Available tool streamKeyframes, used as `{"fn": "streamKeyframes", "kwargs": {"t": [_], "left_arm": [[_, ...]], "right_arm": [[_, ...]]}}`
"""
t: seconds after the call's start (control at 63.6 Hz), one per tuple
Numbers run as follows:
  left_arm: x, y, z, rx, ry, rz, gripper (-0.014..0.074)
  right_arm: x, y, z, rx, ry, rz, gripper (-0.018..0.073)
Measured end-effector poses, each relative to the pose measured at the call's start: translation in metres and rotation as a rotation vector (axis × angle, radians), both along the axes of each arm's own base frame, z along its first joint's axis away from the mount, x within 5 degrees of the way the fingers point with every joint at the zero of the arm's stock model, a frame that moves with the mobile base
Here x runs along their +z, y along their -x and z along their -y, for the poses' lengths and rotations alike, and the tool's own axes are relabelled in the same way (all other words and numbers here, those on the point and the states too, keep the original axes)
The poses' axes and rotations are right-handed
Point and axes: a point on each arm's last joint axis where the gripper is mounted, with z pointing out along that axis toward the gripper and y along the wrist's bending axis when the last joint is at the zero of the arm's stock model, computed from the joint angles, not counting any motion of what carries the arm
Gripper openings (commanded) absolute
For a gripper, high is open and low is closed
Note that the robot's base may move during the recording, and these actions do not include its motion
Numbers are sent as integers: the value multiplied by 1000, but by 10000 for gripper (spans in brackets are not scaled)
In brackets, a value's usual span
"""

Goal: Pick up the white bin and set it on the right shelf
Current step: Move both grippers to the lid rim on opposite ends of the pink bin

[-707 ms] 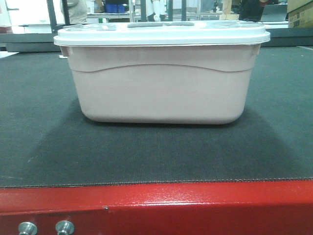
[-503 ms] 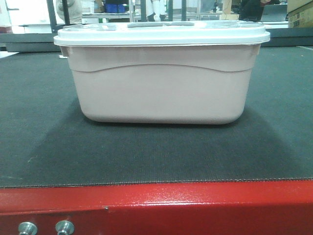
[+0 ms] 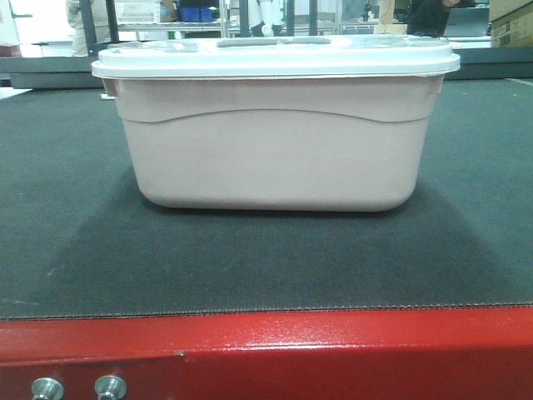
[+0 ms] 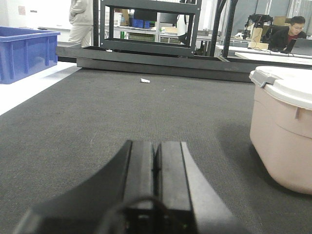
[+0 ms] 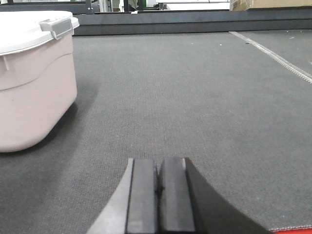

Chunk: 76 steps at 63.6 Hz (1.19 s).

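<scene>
The white bin (image 3: 275, 142), a pale pinkish tub with a white lid, stands upright on the dark grey mat straight ahead. It shows at the right edge of the left wrist view (image 4: 285, 131) and at the left edge of the right wrist view (image 5: 34, 83). My left gripper (image 4: 156, 146) is shut and empty, low over the mat to the bin's left. My right gripper (image 5: 157, 163) is shut and empty, low over the mat to the bin's right. Neither touches the bin. The right shelf is out of view.
A red metal frame (image 3: 266, 350) with bolts runs along the mat's near edge. A blue plastic bin (image 4: 24, 51) stands at the far left. A black rack (image 4: 151, 29) and people are behind the mat. A small white scrap (image 4: 145, 80) lies on the mat.
A person in the far background has walked to the left. The bin and the mat have not moved.
</scene>
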Motion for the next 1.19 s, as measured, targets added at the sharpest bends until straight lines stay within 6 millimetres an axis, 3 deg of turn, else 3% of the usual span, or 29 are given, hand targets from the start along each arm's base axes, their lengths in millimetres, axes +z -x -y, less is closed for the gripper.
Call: {"fn": "streamKeyframes", "kwargs": {"t": [0.362,0.582,0.676,0.786,0.864,0.975,1.085,1.195], "left_arm": [[3,0,0,3,9,30,-126],[14,2,-3,11,110,121,-126],[40,7,-1,-7,118,131,-125],[82,12,1,-36,115,140,-89],[108,10,3,-62,125,123,-6],[134,-2,6,-106,154,61,181],[144,-22,11,-142,157,-34,329],[144,-47,19,-186,207,-163,357]], "right_arm": [[12,0,1,-13,7,129,69],[13,0,1,-12,-29,130,69],[32,3,1,-7,-78,179,69],[71,9,0,-2,-95,274,85],[99,7,1,-2,-101,303,168],[125,-7,2,-3,-110,275,342],[139,-29,3,-6,-117,199,524],[144,-58,3,2,-135,51,629]]}}
